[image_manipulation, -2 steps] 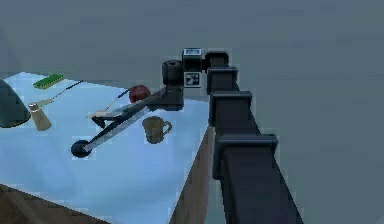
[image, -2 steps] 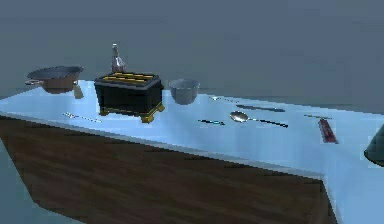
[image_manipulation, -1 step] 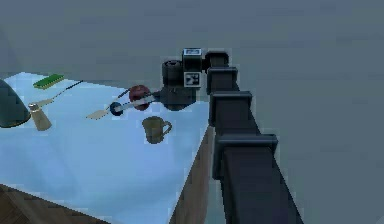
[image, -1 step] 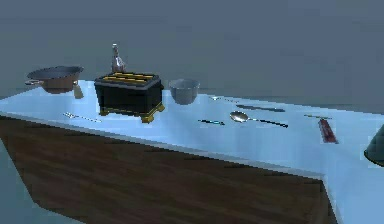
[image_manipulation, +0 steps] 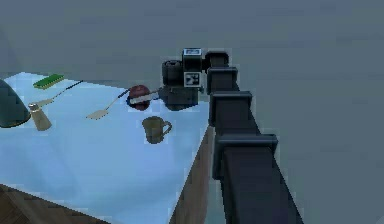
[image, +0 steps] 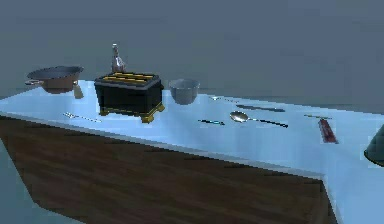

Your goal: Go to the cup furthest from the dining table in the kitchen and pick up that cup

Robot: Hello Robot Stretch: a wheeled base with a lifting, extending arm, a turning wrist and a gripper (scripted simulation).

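Note:
A small brown cup [image_manipulation: 154,129] with a handle stands on the pale blue countertop [image_manipulation: 90,160], close to its right edge. My arm rises from the arm side view's bottom edge, with the gripper [image_manipulation: 152,94] at its far end, just above the cup in the picture. A red round thing [image_manipulation: 139,97] lies on the counter at or behind the fingers, so I cannot tell whether the gripper holds anything. Whether the gripper is over or beside the cup cannot be told.
In the arm side view a spatula [image_manipulation: 104,109], a small shaker [image_manipulation: 40,117], a green item [image_manipulation: 47,81] and a dark rounded thing [image_manipulation: 10,105] lie left of the cup. The forward view has a counter [image: 150,135] with a pan [image: 55,76], bottle [image: 117,57], black box [image: 128,95], grey bowl [image: 184,91] and cutlery [image: 245,118].

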